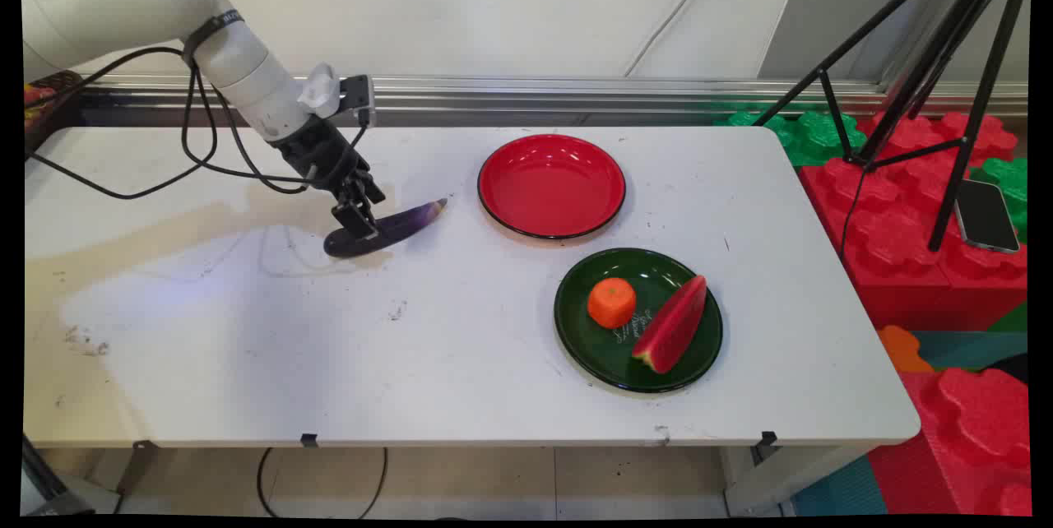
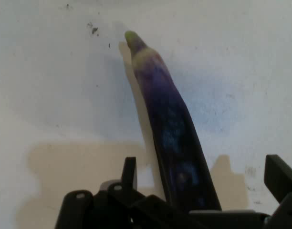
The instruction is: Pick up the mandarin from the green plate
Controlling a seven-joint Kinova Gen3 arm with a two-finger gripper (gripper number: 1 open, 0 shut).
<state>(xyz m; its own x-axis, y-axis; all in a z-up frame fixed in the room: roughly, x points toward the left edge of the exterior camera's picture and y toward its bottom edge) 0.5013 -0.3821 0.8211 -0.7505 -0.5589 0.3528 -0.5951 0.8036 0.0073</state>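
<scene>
Purple eggplant (image 1: 387,229) lies on the white table (image 1: 461,363), left of the red plate (image 1: 551,185). The gripper (image 1: 356,218) straddles its thick end, fingers (image 2: 129,172) apart, one each side. Its slick, tapered body could squirt sideways if squeezed off-centre.

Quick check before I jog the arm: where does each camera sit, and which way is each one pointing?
Main view: fixed above the table's near side, looking down across it to the wall; shows the arm and claw at the eggplant.
Hand view: on the hand, looking along the claw at the eggplant between its open fingers.
Shared: eggplant, claw, tabletop.
</scene>
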